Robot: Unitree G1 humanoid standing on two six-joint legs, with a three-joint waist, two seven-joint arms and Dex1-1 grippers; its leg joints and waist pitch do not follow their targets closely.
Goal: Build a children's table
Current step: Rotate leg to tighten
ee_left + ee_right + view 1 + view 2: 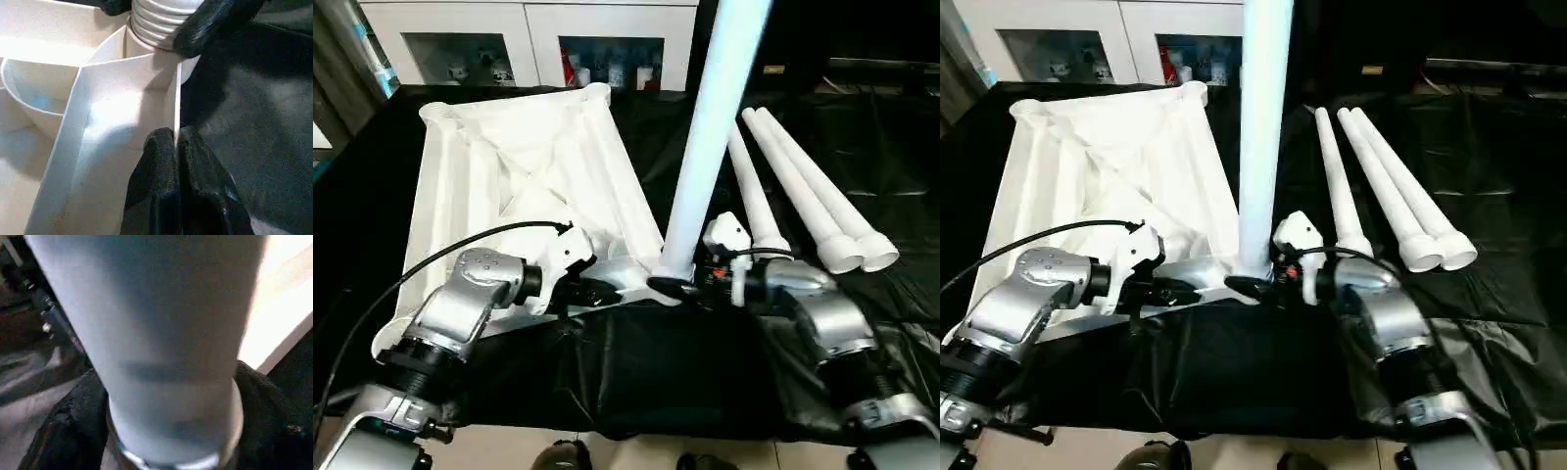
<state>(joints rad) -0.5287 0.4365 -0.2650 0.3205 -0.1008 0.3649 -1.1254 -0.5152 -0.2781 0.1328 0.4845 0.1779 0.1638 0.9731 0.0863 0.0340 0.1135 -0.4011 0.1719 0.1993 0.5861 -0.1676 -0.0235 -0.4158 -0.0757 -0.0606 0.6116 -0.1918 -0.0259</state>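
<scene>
- Left eye view: I have the table top [524, 171] lying underside up on the black cloth [646, 377], ribs showing. One leg [710, 137] stands upright in the near corner socket, right between my two grippers. My left gripper [597, 291] reaches in from the left at that corner; my right gripper [690, 281] sits at the foot of the leg from the other side. Three spare legs [803, 191] lie side by side on the cloth beyond my right forearm, well apart from the top

- Right eye view: same layout. A white cabinet [1116, 39] with glass doors stands behind the work

- Left wrist view: my left fingers [161, 191] are pressed together, pinching a thin upright rib of the table top just short of the socket. Past them I see the ribbed end of the leg seated at the socket, with a black finger of the other gripper against it

- Right wrist view: the leg stands close in front of the camera, with my right fingers [73, 431] spread around its base, one on each side. I cannot tell whether they are actually squeezing it

- Progress, as I judge it: one leg is in or going into its socket, possibly not fully seated; three legs are left to fit, then the table must be turned upright
</scene>
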